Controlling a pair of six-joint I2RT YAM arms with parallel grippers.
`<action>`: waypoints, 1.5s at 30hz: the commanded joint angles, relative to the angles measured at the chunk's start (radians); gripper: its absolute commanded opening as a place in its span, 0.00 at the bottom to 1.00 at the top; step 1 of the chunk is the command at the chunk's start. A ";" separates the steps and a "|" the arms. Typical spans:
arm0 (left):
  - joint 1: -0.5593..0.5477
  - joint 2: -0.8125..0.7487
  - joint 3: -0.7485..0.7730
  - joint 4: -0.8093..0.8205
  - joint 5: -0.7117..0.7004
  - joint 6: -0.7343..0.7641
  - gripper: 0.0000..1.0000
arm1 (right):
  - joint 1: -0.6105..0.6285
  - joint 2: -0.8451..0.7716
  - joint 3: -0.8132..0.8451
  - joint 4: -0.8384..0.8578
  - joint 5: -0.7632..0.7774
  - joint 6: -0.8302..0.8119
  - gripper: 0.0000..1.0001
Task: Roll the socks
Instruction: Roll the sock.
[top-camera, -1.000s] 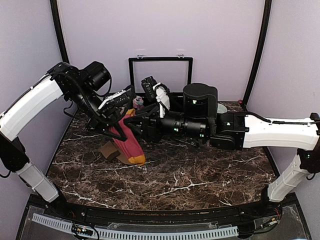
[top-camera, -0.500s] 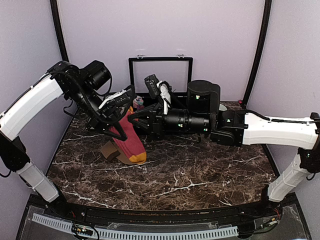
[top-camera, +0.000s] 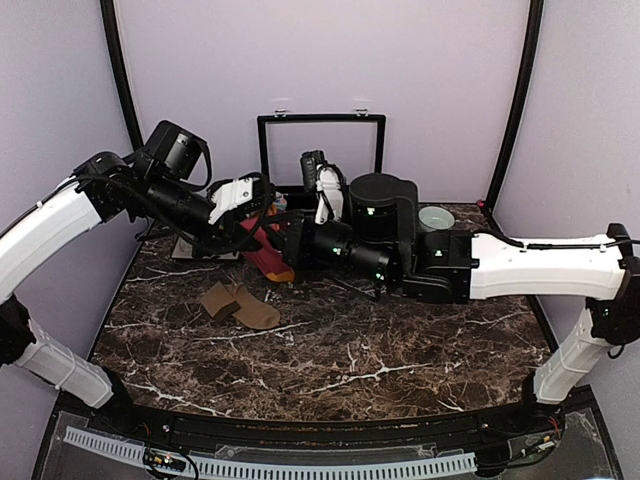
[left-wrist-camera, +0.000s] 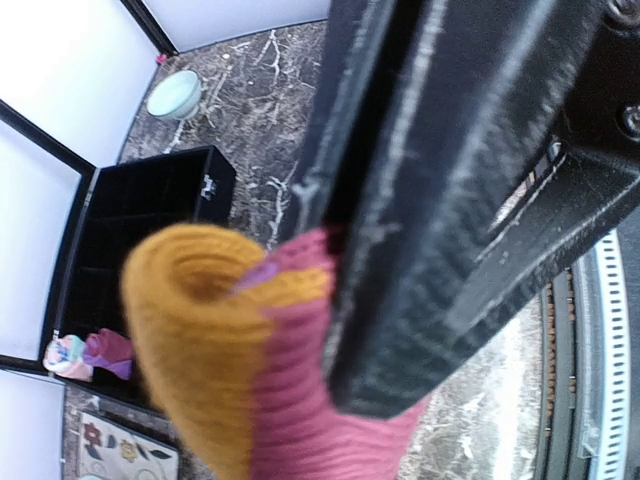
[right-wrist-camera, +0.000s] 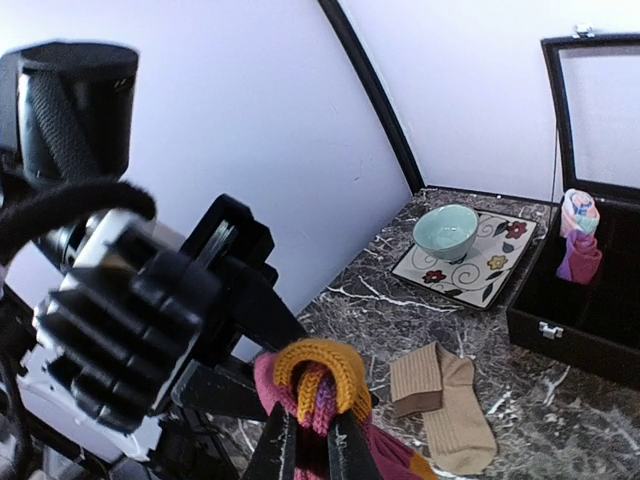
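Observation:
The red-maroon sock pair (top-camera: 268, 250) hangs in the air between my two grippers, above the back left of the table, with its orange toe lowest. My left gripper (top-camera: 258, 213) is shut on it; in the left wrist view one black finger (left-wrist-camera: 430, 200) presses against the rolled maroon and orange fabric (left-wrist-camera: 250, 360). My right gripper (right-wrist-camera: 312, 442) is shut on the orange-purple striped cuff (right-wrist-camera: 318, 378). It meets the sock from the right in the top view (top-camera: 288, 237). The tan-brown socks (top-camera: 238, 305) lie flat on the table below, also seen in the right wrist view (right-wrist-camera: 452, 405).
An open black box (top-camera: 320, 150) stands at the back, holding a pink and light-blue bundle (right-wrist-camera: 580, 212). A pale green bowl (right-wrist-camera: 445, 230) sits on a flowered plate (right-wrist-camera: 500, 262) at the left. Another bowl (top-camera: 437, 217) is at the back right.
The red-maroon sock hung down with its toe in the air, in front of the tan socks in the top view. Both grippers have drawn it back, and it now hangs short between them.

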 joint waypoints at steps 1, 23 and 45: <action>-0.031 -0.056 -0.062 0.101 -0.096 0.051 0.06 | 0.024 0.033 0.006 0.138 0.080 0.169 0.00; -0.131 -0.179 -0.233 0.272 -0.283 0.178 0.00 | 0.022 0.086 0.004 0.185 0.097 0.326 0.07; -0.007 0.148 0.265 -0.442 0.626 0.021 0.00 | -0.037 -0.188 -0.227 0.245 -0.484 -0.295 0.66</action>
